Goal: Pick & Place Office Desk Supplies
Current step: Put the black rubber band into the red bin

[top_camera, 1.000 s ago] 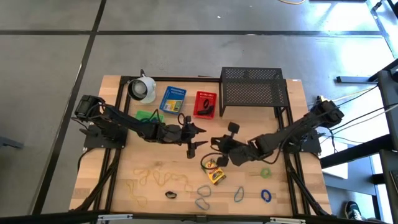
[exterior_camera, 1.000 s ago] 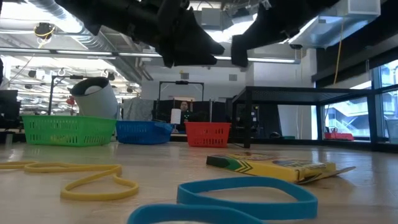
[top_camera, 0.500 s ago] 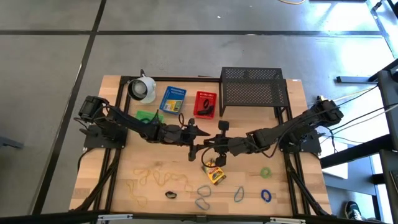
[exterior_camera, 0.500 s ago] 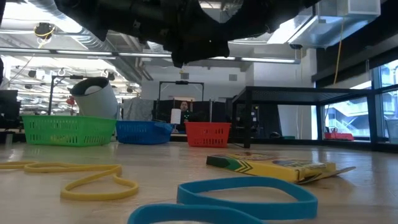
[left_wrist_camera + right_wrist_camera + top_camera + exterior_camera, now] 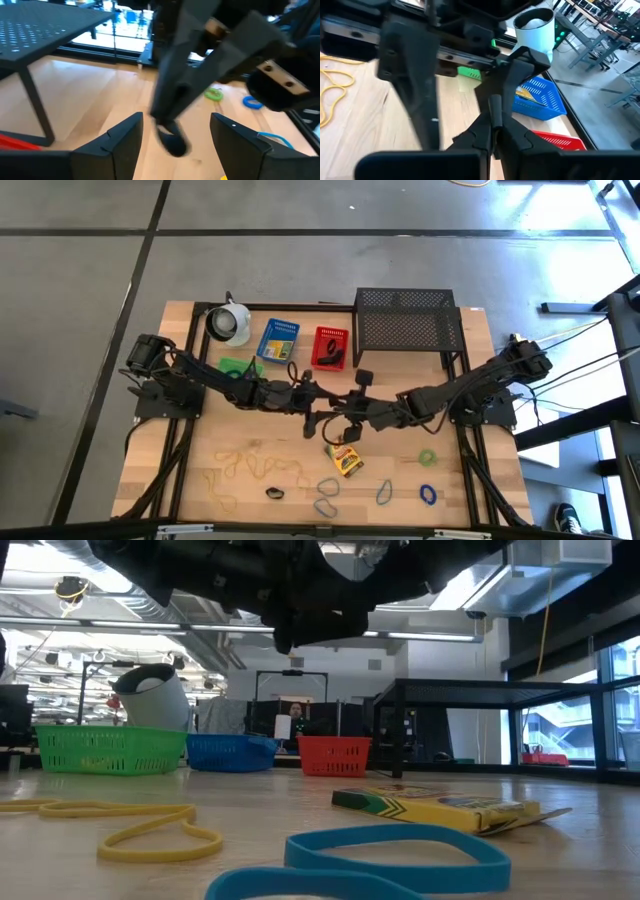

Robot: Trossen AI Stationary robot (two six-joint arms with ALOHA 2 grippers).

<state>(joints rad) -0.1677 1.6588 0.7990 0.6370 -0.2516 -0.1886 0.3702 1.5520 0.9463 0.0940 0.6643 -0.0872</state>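
Note:
Both grippers meet above the table's middle. My left gripper point(image 5: 318, 406) point(image 5: 175, 122) is open, and its two fingers stand on either side of my right gripper's tip without touching it. My right gripper point(image 5: 336, 418) point(image 5: 492, 127) is shut on a small dark clip point(image 5: 172, 144). A yellow-green crayon box point(image 5: 346, 459) point(image 5: 440, 808) lies flat just near of them. Rubber bands lie along the near part of the table: tan ones point(image 5: 245, 465), blue point(image 5: 428, 494) point(image 5: 380, 860), green point(image 5: 428, 456). Another dark clip point(image 5: 275, 493) rests on the wood. My right gripper pinches the small dark clip point(image 5: 170, 140) between its two fingertips, and the clip's rounded end sticks out beyond them. The fingers come from the table's right, slanting down. The clip is lifted clear of the table, between the left gripper's open fingers.
At the far side stand a green basket point(image 5: 236, 366), a blue basket point(image 5: 278, 341), a red basket point(image 5: 330, 347) with a dark clip inside, a white cup-like object point(image 5: 230, 323) and a black wire-mesh rack point(image 5: 408, 320). A person shows in the room beyond the table.
My right gripper has moved toward the table's left and come in between the left gripper's open fingers. My left gripper has reached slightly toward the right. The things on the table have stayed where they were.

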